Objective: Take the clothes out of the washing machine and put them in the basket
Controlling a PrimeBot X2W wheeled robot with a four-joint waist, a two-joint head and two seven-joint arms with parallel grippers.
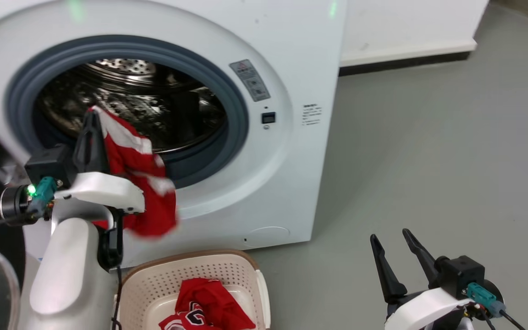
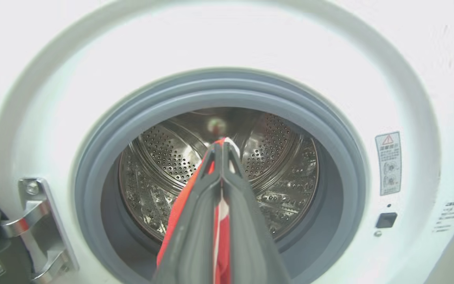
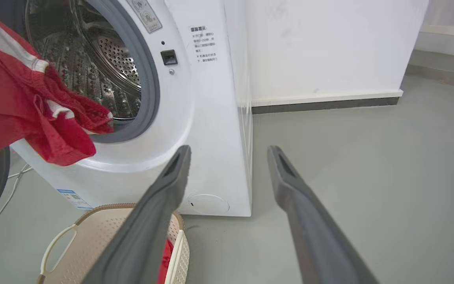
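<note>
Down in the basket [image 1: 190, 255] lies one red garment [image 1: 213, 300]; the left gripper [image 2: 221, 146] clamps a second garment [image 1: 154, 197].

Laundry area: a large white front-loading washing machine [image 1: 287, 151] on smooth grey floor [image 1: 429, 160], a cream perforated plastic basket [image 1: 190, 257] before it, a white wall [image 1: 406, 23] behind.

drum [image 2: 282, 165] perforated shiny steel | garment [image 1: 149, 192] seemingly mesh cloth | basket [image 1: 154, 284] matt plastic

A red garment [image 1: 154, 211] (white-trimmed) hangs before the open washing machine [image 1: 291, 68], above the cream basket [image 1: 163, 279] holding a second garment [image 1: 209, 295].
</note>
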